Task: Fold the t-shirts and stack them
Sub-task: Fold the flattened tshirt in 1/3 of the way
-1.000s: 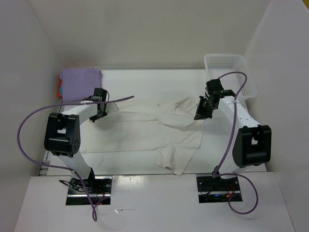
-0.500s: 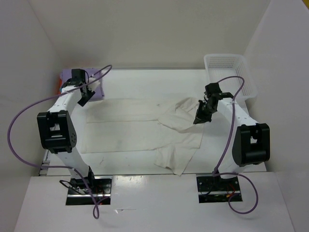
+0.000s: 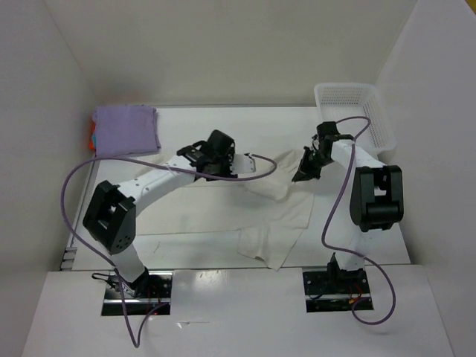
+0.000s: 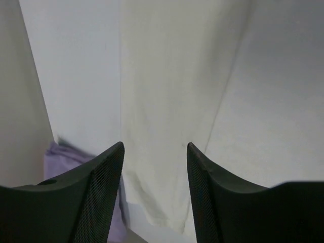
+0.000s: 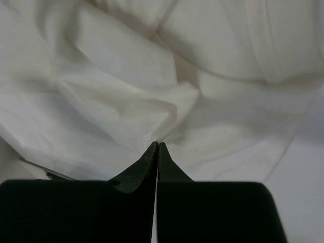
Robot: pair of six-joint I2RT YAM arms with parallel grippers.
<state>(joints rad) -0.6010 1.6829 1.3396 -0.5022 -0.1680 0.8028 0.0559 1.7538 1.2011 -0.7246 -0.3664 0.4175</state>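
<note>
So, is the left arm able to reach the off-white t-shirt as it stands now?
Probably yes. The left gripper is open above the off-white t-shirt, with nothing between them. The right gripper, shut on the cloth further right, seems clear of its way.

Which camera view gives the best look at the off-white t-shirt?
The top external view: it shows almost the whole off-white t-shirt spread on the table. The left wrist view shows a large part of it; the right wrist view shows only close wrinkles.
</note>
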